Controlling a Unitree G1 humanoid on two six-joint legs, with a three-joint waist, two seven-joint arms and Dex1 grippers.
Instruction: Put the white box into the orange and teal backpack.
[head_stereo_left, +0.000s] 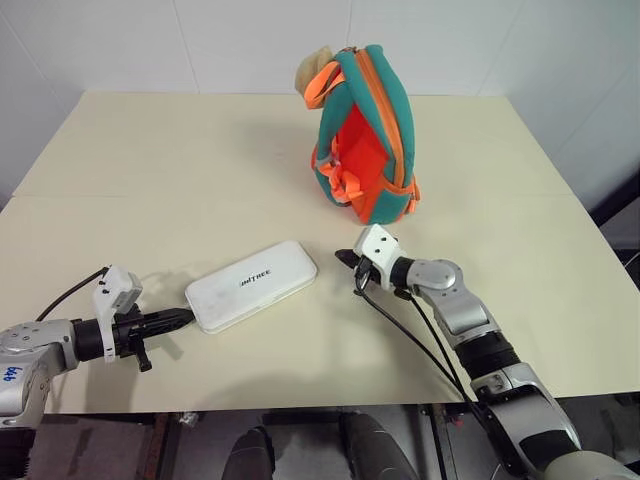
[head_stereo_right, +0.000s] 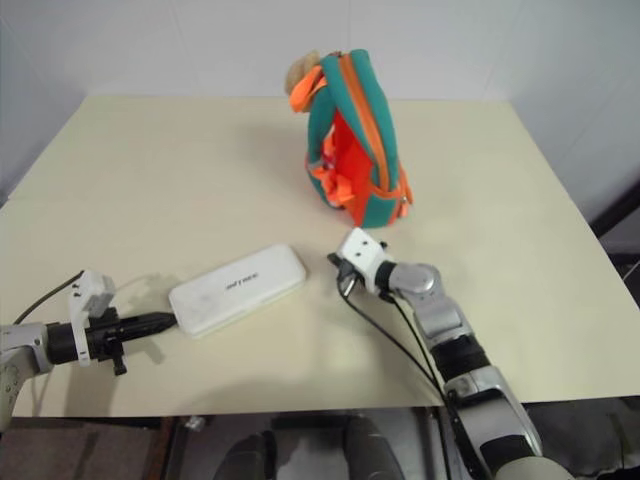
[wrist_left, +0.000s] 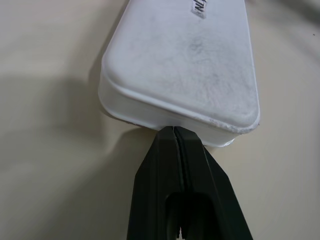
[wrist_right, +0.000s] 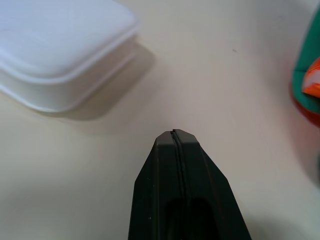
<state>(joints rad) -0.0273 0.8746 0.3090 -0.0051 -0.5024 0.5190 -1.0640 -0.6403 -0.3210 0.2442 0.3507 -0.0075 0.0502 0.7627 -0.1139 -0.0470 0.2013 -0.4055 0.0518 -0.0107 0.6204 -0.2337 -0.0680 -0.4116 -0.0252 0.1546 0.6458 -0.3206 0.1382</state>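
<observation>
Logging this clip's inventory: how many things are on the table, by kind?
Box: 1
Backpack: 1
Total: 2

White box (head_stereo_left: 252, 285): we see it flat, lid up, dark lettering, lying diagonally near the front.
Orange and teal backpack (head_stereo_left: 365, 135): we see it upright behind, well apart.

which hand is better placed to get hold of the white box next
Left, probably. The left hand, shut, has its tip right at the near end of the box. The right hand, also shut, sits apart from the box's far end.
</observation>
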